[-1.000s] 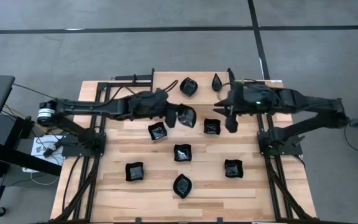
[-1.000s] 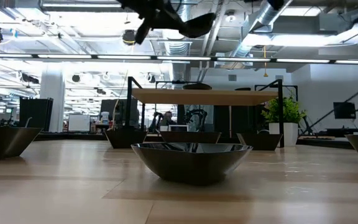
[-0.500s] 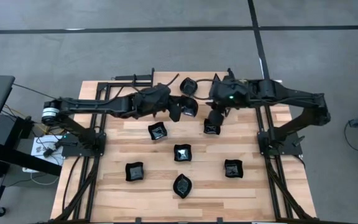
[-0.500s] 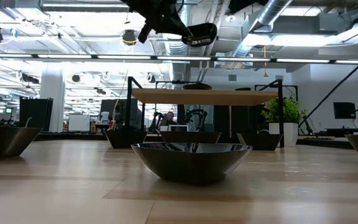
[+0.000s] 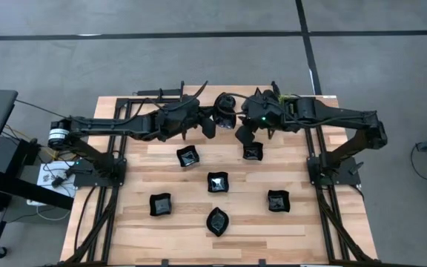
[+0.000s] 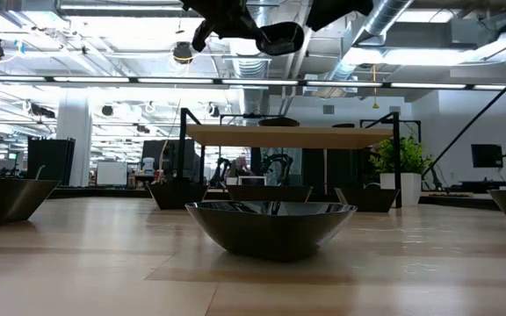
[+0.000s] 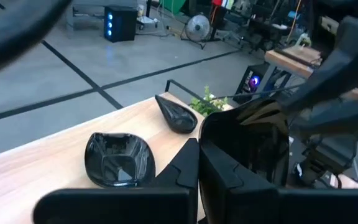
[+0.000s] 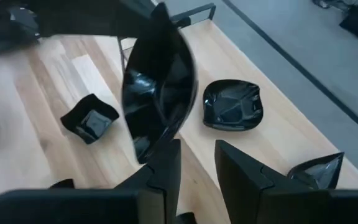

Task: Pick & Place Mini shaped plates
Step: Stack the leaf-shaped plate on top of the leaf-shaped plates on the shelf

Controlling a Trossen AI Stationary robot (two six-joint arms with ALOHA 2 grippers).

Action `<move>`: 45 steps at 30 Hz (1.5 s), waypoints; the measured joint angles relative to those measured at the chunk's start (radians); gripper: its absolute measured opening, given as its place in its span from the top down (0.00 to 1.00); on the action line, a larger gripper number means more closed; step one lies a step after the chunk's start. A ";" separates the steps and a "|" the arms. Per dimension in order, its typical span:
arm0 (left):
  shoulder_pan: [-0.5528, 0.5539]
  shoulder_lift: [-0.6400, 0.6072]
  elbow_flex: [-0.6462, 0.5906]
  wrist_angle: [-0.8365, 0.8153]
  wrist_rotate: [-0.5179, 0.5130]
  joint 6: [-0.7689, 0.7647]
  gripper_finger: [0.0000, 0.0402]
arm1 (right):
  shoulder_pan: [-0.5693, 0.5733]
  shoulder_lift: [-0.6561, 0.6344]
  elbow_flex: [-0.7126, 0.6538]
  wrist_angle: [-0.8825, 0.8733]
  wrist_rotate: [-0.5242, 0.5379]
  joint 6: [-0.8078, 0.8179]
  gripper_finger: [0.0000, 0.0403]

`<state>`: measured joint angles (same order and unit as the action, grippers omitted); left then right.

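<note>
Nearest the front edge of the wooden table [image 5: 302, 230], the front leaf plate [image 5: 217, 220] lay alone, a pointed black oval. Just behind it, well apart to either side, sat the left-front plate [image 5: 160, 204] and the right-front plate [image 5: 276, 200], both glossy rounded squares. The centre plate [image 5: 217, 182] rested between them and a little farther back. Beyond that lay the left-middle plate [image 5: 187, 156] and the right-middle plate [image 5: 252, 151].

Above the rear half of the table the two arms met. The left gripper [image 5: 210, 127], reaching in from the left, had its fingers clamped tight on the rim of the held plate [image 5: 226, 115], which hung on edge high over the tabletop and showed a pointed end in the right wrist view. The right gripper [image 5: 242, 133] hovered just beside that plate, its fingers standing apart with bare wood showing between them and nothing in their grasp; whether a finger touched the plate could not be told.

At the far edge, the back square plate [image 7: 118, 158] sat flat near the teardrop plate [image 7: 176, 114], with a small green plant [image 7: 207, 102] just behind the teardrop.
</note>
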<state>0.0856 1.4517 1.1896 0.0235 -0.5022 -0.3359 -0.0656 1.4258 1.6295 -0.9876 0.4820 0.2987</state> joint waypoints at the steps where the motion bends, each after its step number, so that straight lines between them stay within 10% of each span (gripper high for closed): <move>1: 0.000 0.000 0.000 0.004 0.000 -0.001 0.99 | -0.004 -0.003 0.000 0.000 -0.002 0.002 0.77; 19: 0.001 0.000 0.000 0.064 -0.098 0.025 0.99 | -0.010 -0.003 0.000 0.055 0.065 0.014 0.75; 33: 0.010 0.000 0.000 0.089 -0.097 0.025 0.99 | -0.022 0.024 0.002 0.102 0.132 0.003 0.47; 45: 0.026 0.000 0.000 0.097 -0.097 0.025 0.99 | -0.013 0.082 -0.002 0.146 0.224 -0.083 0.65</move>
<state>0.1116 1.4517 1.1892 0.1207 -0.5991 -0.3107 -0.0791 1.5082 1.6280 -0.8415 0.7055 0.2161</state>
